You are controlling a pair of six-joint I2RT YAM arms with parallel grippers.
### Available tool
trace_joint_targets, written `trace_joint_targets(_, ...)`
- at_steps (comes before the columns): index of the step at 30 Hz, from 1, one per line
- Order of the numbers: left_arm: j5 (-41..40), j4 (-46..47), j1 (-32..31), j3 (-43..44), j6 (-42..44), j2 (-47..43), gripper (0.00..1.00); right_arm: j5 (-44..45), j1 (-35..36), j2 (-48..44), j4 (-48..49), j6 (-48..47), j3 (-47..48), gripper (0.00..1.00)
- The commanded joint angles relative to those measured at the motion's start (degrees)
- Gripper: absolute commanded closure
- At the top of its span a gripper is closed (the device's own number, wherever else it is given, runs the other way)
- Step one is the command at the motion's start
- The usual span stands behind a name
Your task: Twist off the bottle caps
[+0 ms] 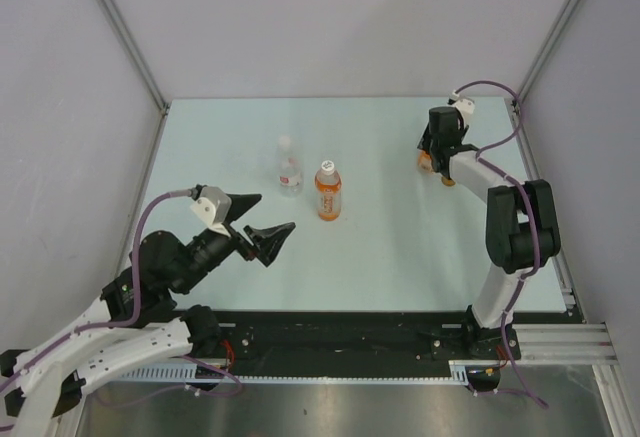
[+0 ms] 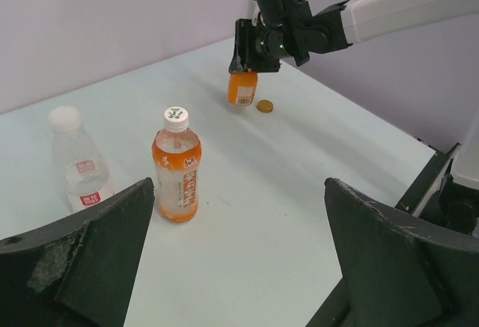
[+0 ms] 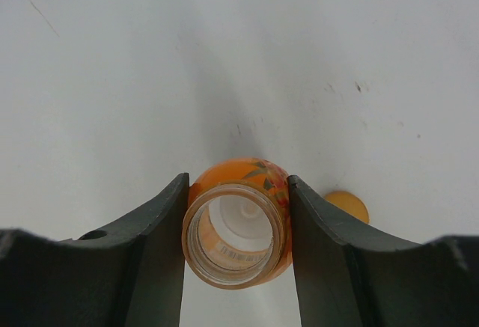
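Short squat orange plastic bottle (image 3: 247, 177) open; two white screw caps (image 2: 176, 117) not yet off.
Right gripper (image 2: 245, 69) pinches it at the table (image 1: 400, 247) two o'clock, orange round cap (image 2: 265, 105) beside; left gripper (image 2: 239, 260) spread, empty. Centre bottles (image 2: 177, 170) look light, slick, squashable: hold bodies gently, caps by their sides.

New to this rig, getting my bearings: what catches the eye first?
At the far right, the right gripper clamps a short orange bottle, mouth open, its orange cap lying on the table beside it. Mid-table stand a clear bottle and an orange-drink bottle, both white-capped; the left gripper hangs wide open nearby.
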Motion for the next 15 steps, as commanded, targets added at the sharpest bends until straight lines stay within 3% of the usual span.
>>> trace_joint_targets(1, -1.51, 2.47, 0.12, -0.99, 1.25, 0.51, 0.00, 0.29, -0.37, 2.36, 5.56, -0.73, 4.29, 1.00)
trace_joint_targets(15, -1.43, 4.15, 0.12, -1.79, 1.25, 2.97, 0.00, -1.65, -1.60, 7.72, 6.09, -1.08, 4.91, 1.00)
